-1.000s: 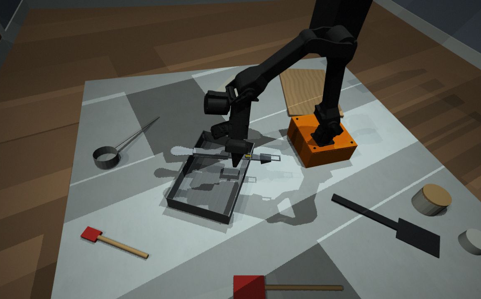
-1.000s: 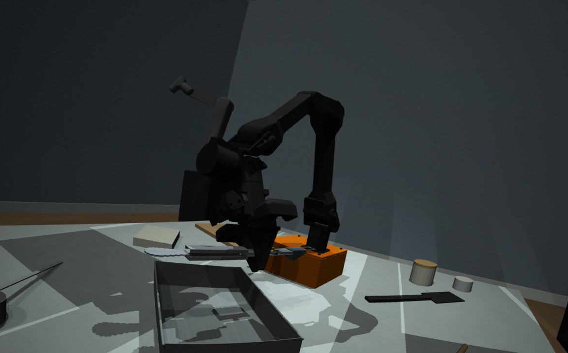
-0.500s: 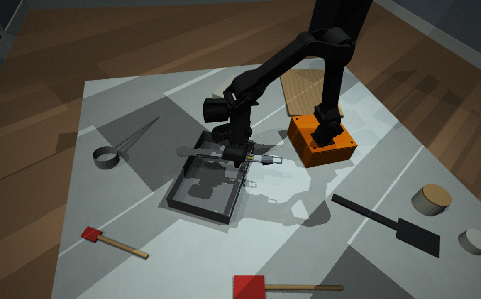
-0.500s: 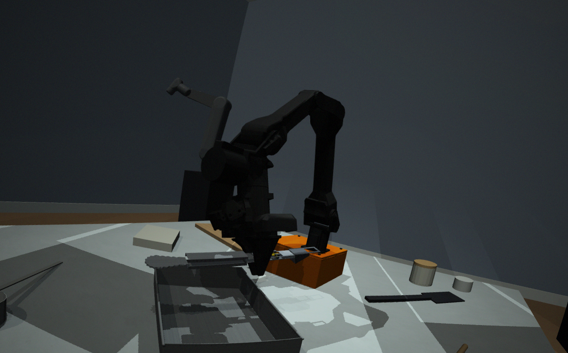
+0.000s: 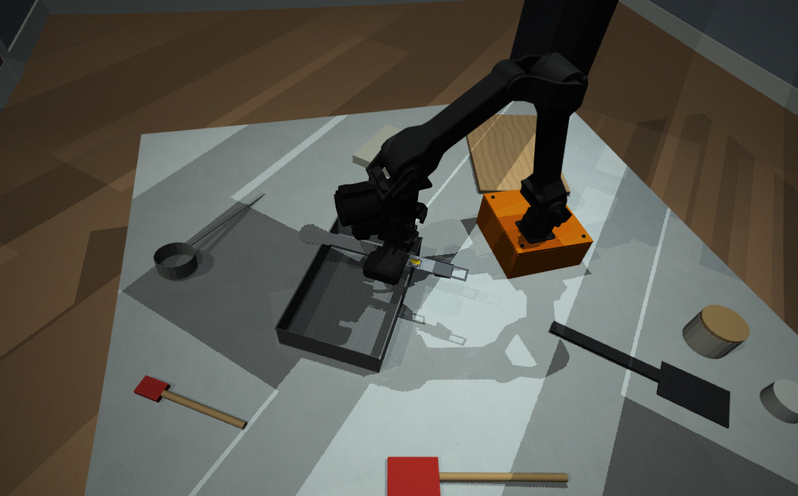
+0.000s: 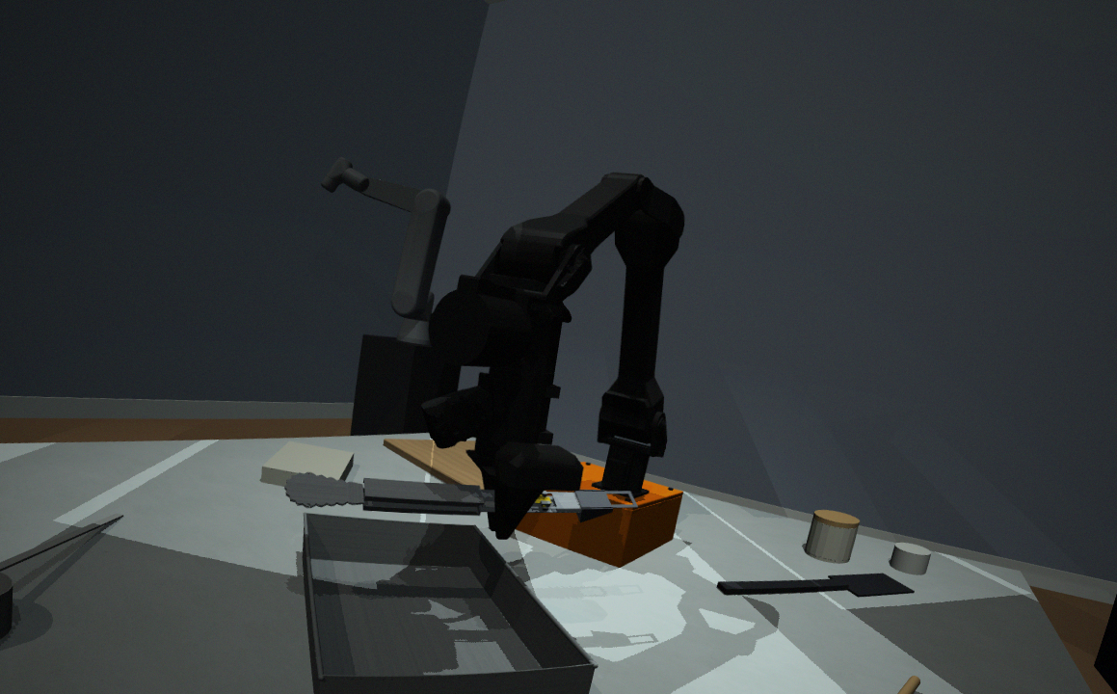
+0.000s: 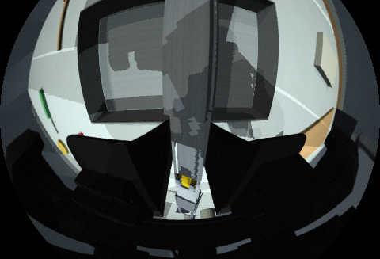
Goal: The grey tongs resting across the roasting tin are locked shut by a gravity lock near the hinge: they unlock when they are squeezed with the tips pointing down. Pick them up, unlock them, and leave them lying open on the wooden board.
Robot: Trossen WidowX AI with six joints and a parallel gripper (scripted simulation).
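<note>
My gripper [image 5: 392, 271] [image 6: 506, 521] [image 7: 186, 121] is shut on the grey tongs [image 5: 441, 267] [image 6: 421, 493] [image 7: 188, 53], near their hinge end, where a small yellow part shows. The tongs are held about level above the tin, clear of its rim in the exterior view, with arms close together and scalloped tips toward the left in the top and exterior views. The dark roasting tin [image 5: 328, 351] [image 6: 459, 681] [image 7: 88, 65] stands below. The wooden board [image 5: 503, 153] [image 6: 433, 457] [image 7: 318, 136] lies at the back, partly hidden by the arm in the top and exterior views.
The orange base box [image 5: 552, 265] [image 6: 631, 535] stands between tin and board. A cream block [image 5: 368, 153] [image 6: 307, 464] [image 7: 326, 61] lies behind the tin. A round pan [image 5: 175, 262] is left; a black spatula [image 5: 691, 391] and two jars are right. Red-headed tools lie in front.
</note>
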